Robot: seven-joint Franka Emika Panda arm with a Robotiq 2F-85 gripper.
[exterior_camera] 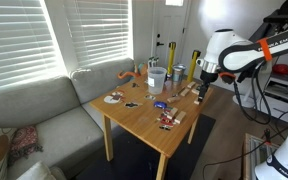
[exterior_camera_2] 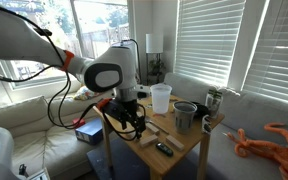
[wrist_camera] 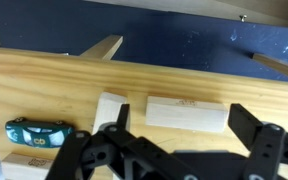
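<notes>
Wrist view: wide-open gripper (wrist_camera: 181, 128) over a pale, flat, rectangular wooden block (wrist_camera: 187, 112) on the table (wrist_camera: 44, 85)

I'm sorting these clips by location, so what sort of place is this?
Most likely a home living room: a grey sofa sits below the windows, slatted blinds cover them, and a small wooden table cluttered with household bits stands beside it, under the claw.
</notes>
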